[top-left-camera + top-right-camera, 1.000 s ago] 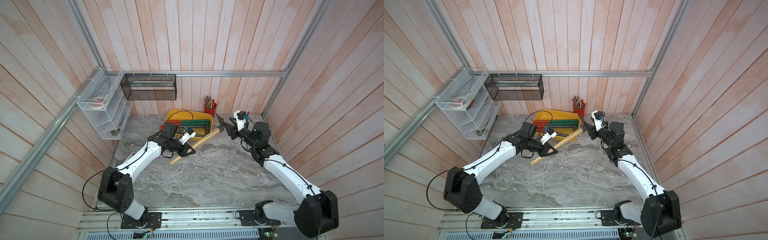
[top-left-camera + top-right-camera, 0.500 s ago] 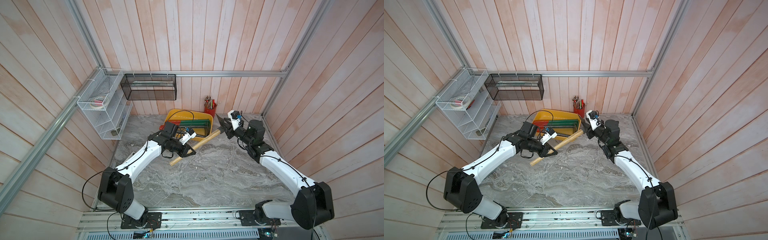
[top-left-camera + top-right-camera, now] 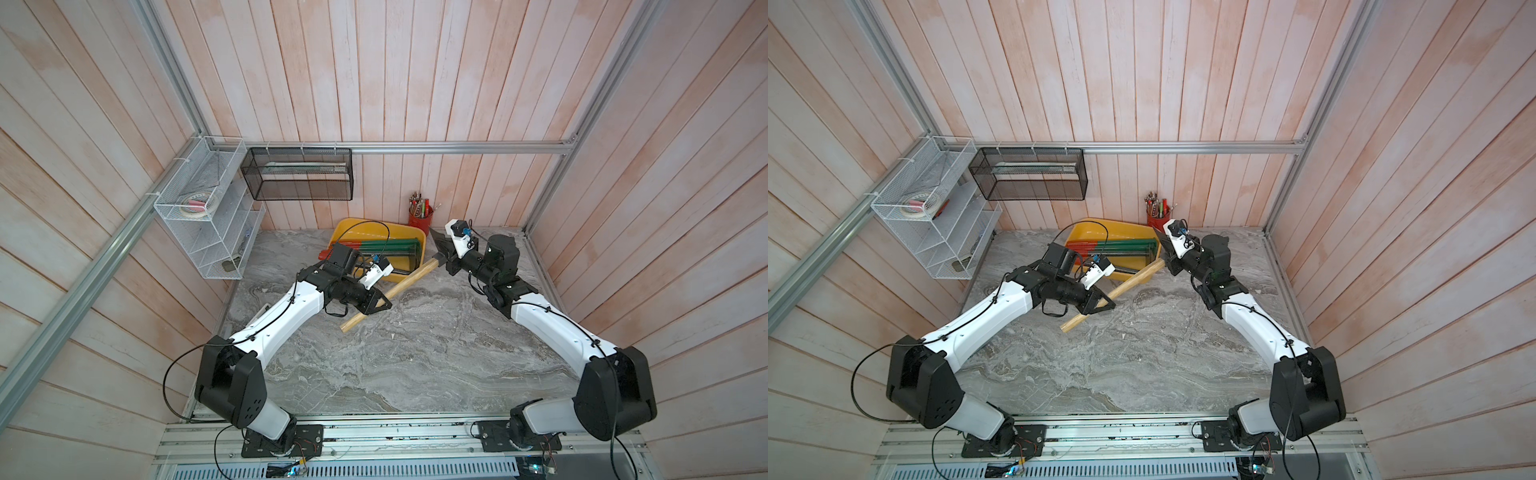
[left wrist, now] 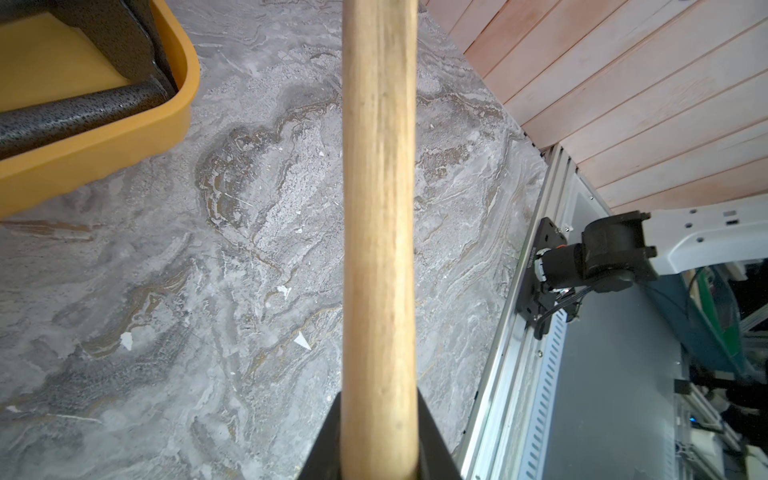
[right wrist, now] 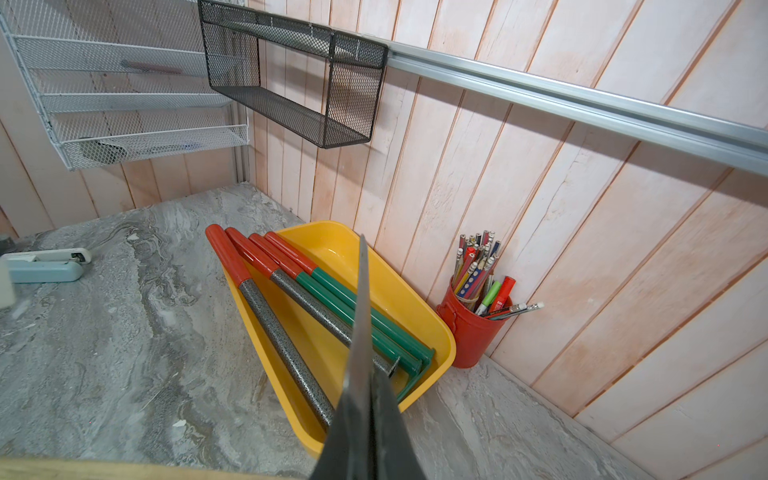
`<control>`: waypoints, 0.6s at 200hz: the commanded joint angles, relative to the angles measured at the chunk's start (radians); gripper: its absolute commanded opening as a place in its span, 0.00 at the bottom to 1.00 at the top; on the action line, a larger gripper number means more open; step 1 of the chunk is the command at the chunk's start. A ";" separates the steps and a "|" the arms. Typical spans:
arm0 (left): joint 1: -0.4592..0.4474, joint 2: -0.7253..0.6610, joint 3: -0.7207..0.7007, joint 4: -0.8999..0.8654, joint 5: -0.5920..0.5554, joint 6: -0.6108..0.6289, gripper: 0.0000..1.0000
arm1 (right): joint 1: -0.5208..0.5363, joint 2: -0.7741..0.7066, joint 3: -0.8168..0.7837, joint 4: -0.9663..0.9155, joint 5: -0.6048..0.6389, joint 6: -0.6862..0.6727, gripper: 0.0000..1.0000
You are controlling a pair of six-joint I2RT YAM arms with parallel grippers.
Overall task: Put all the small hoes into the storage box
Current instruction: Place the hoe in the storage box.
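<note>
The small hoe (image 3: 399, 286) hangs diagonally between my two arms, apparently clear of the surface (image 3: 415, 353). Its head is just beside the near corner of the storage box (image 3: 399, 228) and its wooden butt points away over open marble.

My right gripper (image 3: 448, 265) is closed on the thin black blade (image 5: 361, 311). My left gripper (image 3: 380, 306) surrounds the handle (image 4: 378, 249) near the butt; I cannot tell whether it clamps the wood or only flanks it.

Failure modes, as I judge them:

1. Pivot in the right grip. A flat blade gives the jaws little to bite on. If the left side carries no load, the long handle can lever the head round and the butt drops to the surface.
2. Overhang. The handle looks long against the box (already loaded with red-and-green tools (image 5: 291, 266)). Laid across a corner, it may rest on the rim and roll out.
3. Collision. Swinging the head inward brings the blade near the red pencil cup (image 3: 419, 222), which stands just beside the box.
4. Box shift. A handle pushed against the rim may slide the box.
</note>
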 commanded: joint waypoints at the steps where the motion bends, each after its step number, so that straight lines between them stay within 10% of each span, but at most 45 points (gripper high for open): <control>1: 0.004 -0.098 -0.042 0.191 -0.098 0.014 0.51 | 0.014 0.014 0.055 0.004 0.013 0.118 0.00; 25: 0.014 -0.185 -0.109 0.309 -0.223 -0.028 1.00 | 0.013 0.039 0.083 -0.031 0.030 0.136 0.00; 99: 0.029 -0.444 -0.178 0.453 -0.792 -0.021 1.00 | 0.046 0.414 0.550 -0.381 0.170 0.223 0.00; 120: 0.035 -0.534 -0.218 0.520 -0.784 -0.051 1.00 | 0.053 0.579 0.755 -0.477 0.176 0.287 0.00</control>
